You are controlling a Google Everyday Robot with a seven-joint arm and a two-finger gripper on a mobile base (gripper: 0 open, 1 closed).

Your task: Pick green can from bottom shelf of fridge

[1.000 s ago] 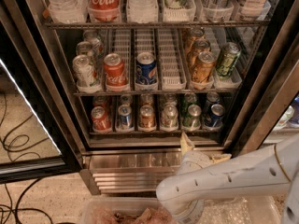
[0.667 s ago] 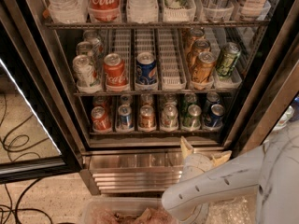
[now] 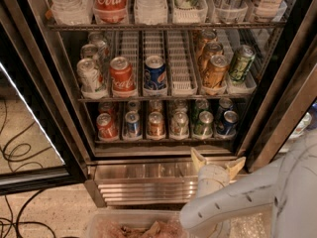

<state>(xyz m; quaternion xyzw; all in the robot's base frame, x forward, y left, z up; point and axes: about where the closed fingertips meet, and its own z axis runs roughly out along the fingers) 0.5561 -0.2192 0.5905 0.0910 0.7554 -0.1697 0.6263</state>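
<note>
The fridge (image 3: pixel 277 98) stands open in front of me. On its bottom shelf (image 3: pixel 163 141) a row of cans runs left to right: red, blue, orange, pale, then the green can (image 3: pixel 203 123) with a silver top, then another blue one. A second green can stands right behind it. My gripper (image 3: pixel 217 160) hangs below the shelf's front lip, just below and slightly right of the green can, before the ribbed steel base (image 3: pixel 143 182). It is open with its pale fingertips (image 3: pixel 197 156) pointing up, and nothing is between them.
The rack above has white lane trays (image 3: pixel 181 78) with silver, red Coke, blue Pepsi, orange and olive-green (image 3: pixel 240 63) cans. Bottles fill the top rack. The glass door (image 3: pixel 29 133) swings out at left. A clear plastic bin (image 3: pixel 133 227) sits low, cables (image 3: pixel 15 152) on the floor.
My forearm has slid to the right and a little lower in the view. The gripper stays almost where it was, below the bottom shelf. No can has moved.
</note>
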